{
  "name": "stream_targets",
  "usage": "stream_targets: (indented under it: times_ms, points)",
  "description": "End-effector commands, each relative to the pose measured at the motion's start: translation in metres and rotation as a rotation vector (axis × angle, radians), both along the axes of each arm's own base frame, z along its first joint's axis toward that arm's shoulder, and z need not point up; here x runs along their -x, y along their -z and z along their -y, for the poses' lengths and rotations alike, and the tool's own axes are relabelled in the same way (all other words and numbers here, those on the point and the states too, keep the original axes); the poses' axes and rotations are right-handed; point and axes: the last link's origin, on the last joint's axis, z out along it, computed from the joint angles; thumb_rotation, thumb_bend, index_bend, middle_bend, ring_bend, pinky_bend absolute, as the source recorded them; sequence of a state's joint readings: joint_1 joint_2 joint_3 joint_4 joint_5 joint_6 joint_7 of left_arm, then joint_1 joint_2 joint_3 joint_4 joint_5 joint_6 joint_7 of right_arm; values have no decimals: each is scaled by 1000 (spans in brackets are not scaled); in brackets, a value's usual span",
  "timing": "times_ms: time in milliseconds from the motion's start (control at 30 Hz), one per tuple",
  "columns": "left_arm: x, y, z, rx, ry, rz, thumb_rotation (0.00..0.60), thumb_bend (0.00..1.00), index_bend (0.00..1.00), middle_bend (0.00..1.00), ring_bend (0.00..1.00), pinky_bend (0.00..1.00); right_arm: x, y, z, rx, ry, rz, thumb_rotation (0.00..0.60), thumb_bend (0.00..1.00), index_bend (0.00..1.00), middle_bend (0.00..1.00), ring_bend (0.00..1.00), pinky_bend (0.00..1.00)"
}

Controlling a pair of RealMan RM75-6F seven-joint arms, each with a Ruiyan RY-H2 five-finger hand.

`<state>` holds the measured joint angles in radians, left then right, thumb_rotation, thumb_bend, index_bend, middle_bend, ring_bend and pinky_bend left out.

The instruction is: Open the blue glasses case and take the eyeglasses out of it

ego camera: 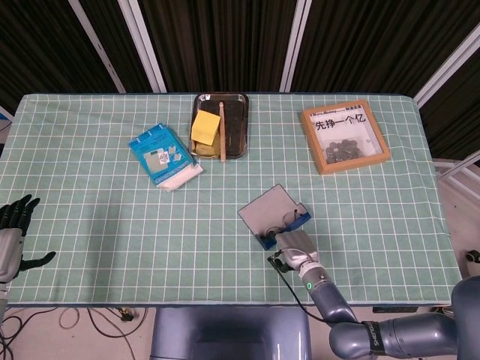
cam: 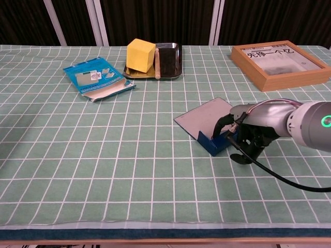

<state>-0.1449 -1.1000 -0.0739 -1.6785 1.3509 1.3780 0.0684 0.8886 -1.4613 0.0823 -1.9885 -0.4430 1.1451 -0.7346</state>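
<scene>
The blue glasses case (ego camera: 283,226) (cam: 214,143) lies open at the front right of the table, turned at an angle, with its grey-lined lid (ego camera: 265,209) (cam: 204,116) laid back toward the far left. Dark eyeglasses (ego camera: 289,218) show inside the base. My right hand (ego camera: 295,247) (cam: 249,136) sits at the case's near side, gripping the blue base with fingers (cam: 223,125) hooked over its wall and reaching inside. Whether they touch the eyeglasses is hidden. My left hand (ego camera: 12,232) hangs off the table's front left corner, fingers spread, holding nothing.
A blue packet (ego camera: 163,156) (cam: 96,77) lies at the left. A metal tray (ego camera: 238,129) (cam: 172,58) with a yellow block (ego camera: 205,127) and a wooden stick stands at the back. A wooden framed box (ego camera: 345,136) (cam: 282,57) sits at the back right.
</scene>
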Motion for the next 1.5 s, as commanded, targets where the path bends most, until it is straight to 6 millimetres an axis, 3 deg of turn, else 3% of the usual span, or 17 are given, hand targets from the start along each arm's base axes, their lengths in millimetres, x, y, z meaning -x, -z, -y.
stream_targets:
  times_ms: [33, 567, 1100, 1500]
  points:
    - [0, 0, 0, 2, 0, 0, 600, 46, 0, 0, 0, 0, 6, -3, -4, -10, 11, -36, 600, 486, 274, 849, 902, 999]
    - [-1, 1, 1, 3, 2, 0, 600, 46, 0, 0, 0, 0, 27, -26, -13, 29, 62, -233, 600, 485, 305, 852, 907, 1000]
    - [-1, 0, 0, -6, 3, 7, 600, 46, 0, 0, 0, 0, 58, -43, 12, 100, 149, -425, 600, 485, 305, 848, 907, 1000]
    - [-1, -1, 0, -13, -1, 5, 600, 46, 0, 0, 0, 0, 65, -50, 33, 156, 186, -438, 600, 485, 190, 847, 906, 1000]
